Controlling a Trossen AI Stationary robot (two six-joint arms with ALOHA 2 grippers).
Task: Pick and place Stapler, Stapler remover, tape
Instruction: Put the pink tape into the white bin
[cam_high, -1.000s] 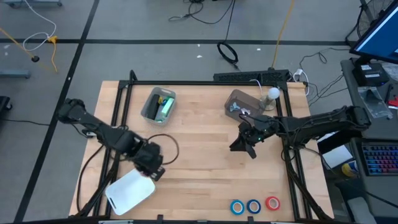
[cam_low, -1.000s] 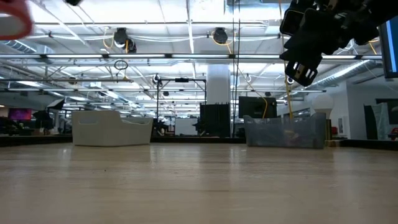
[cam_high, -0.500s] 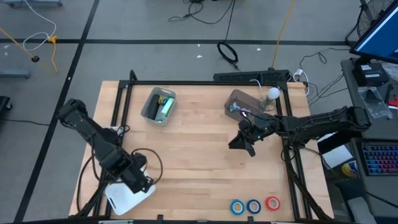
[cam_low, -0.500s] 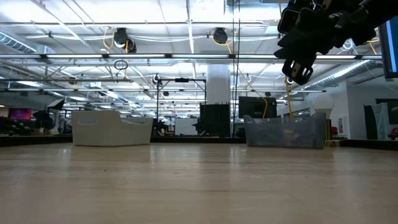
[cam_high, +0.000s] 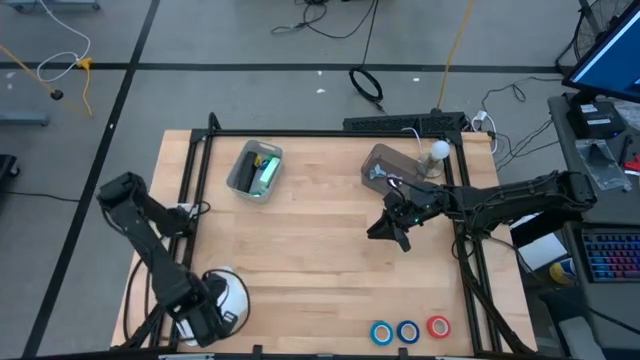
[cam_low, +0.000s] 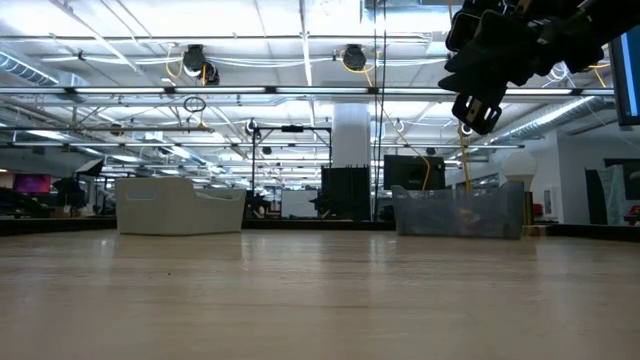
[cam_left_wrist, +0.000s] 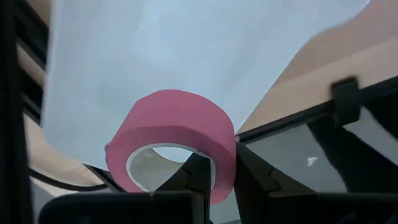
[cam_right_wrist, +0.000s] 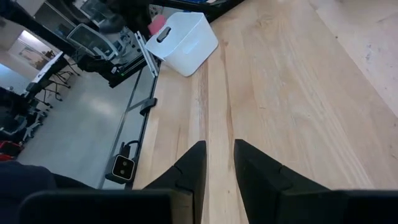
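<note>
You look straight down on the whole tabletop (cam_high: 320, 250) from above; low down, you look level across it; both share the right arm (cam_high: 480, 203).

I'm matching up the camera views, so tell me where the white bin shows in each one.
High view: white bin at the table's near left corner, mostly under the left hand.
Low view: not in it.
Left wrist view: bin fills the background behind the pink tape roll.
Right wrist view: bin far off.
Shared landmark: the bin itself.
</note>
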